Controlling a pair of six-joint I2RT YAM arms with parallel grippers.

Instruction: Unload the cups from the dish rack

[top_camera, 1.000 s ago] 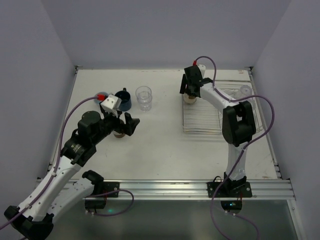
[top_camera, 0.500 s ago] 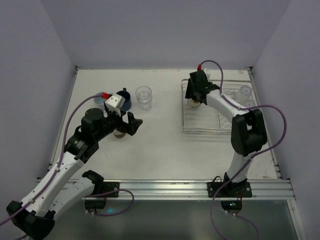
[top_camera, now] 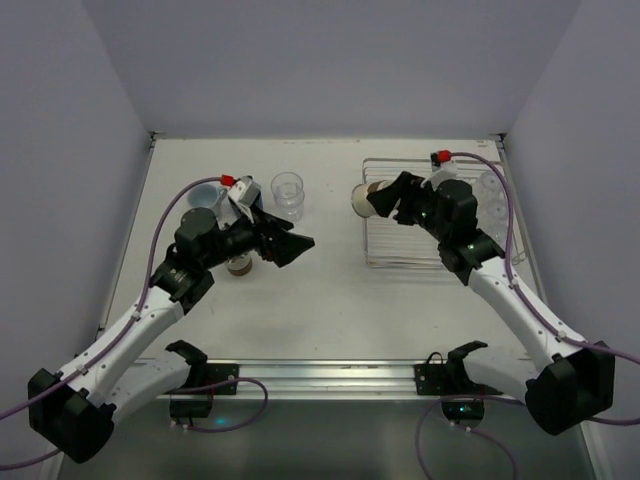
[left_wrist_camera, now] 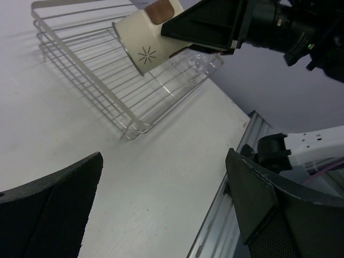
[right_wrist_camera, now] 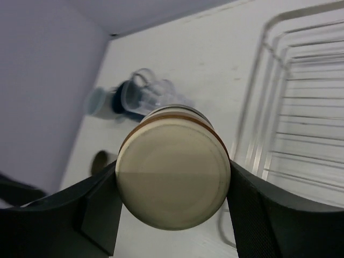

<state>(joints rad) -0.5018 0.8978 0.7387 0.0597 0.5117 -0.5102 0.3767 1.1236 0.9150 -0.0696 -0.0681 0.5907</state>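
A brown cup with a cream top (top_camera: 358, 198) hangs tilted on its side just left of the silver wire dish rack (top_camera: 430, 240), off the table. My right gripper (top_camera: 376, 197) is shut on it; the cup's cream end (right_wrist_camera: 173, 172) fills the right wrist view between the right gripper's (right_wrist_camera: 173, 189) fingers. My left gripper (top_camera: 292, 246) is open and holds nothing, over the table's middle, pointing at that cup (left_wrist_camera: 144, 42) and the rack (left_wrist_camera: 102, 80). In its own view the left gripper (left_wrist_camera: 165, 156) has bare table between its fingers, with the rack and that cup further out. A clear tumbler (top_camera: 490, 185) lies in the rack.
On the table's left part stand a clear glass tumbler (top_camera: 287, 195), a light blue mug (top_camera: 205, 192) and a second brown cup (top_camera: 238, 265) under my left arm. A navy mug (right_wrist_camera: 115, 102) shows beside the tumbler (right_wrist_camera: 144, 94). Walls close in the table's sides and back.
My right gripper shut on the brown cup in the rack and carried it up and left past the rack's edge. My left gripper swung right toward the table's middle, still open.
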